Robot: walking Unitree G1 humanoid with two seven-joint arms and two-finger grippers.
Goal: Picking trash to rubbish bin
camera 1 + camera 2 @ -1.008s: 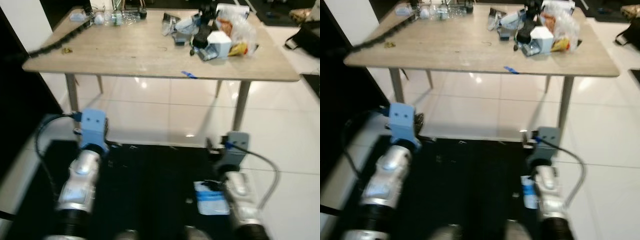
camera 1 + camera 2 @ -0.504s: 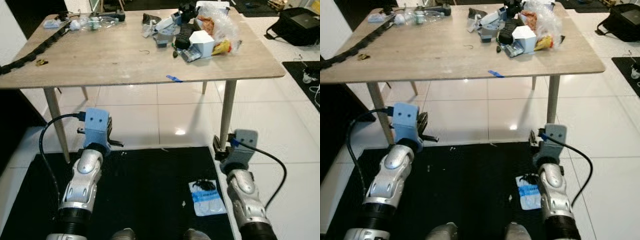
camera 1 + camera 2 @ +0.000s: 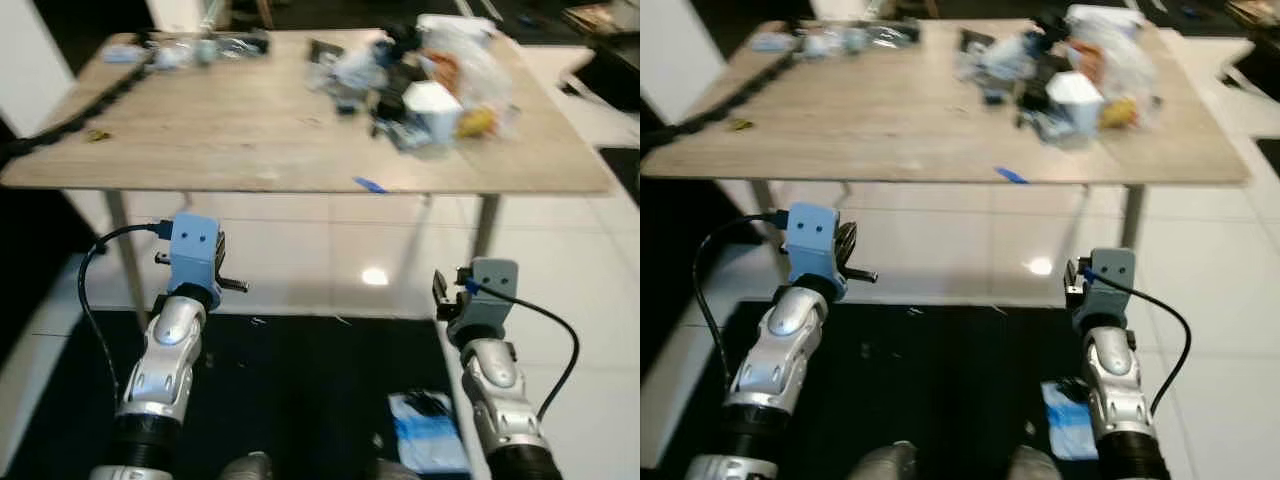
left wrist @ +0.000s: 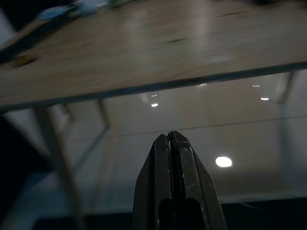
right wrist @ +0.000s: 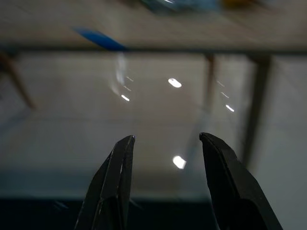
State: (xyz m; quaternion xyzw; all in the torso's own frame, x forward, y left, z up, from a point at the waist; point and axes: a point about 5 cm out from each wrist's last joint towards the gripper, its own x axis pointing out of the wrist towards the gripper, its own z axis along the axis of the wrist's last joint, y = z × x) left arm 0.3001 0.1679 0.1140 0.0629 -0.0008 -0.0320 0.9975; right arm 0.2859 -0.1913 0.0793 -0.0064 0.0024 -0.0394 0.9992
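No readable text, labels or numbers, packaging on the table too blurred

Two silver arms reach forward and low, at seven and five o'clock in the head view, both empty. The left gripper (image 4: 169,143) has its black fingers pressed together; the right gripper (image 5: 166,143) holds its fingers (image 5: 120,177) spread apart.

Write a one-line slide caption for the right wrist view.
Right gripper, fingers open and empty, aimed below the wooden table edge with its strip of blue tape, over glossy white floor tiles.
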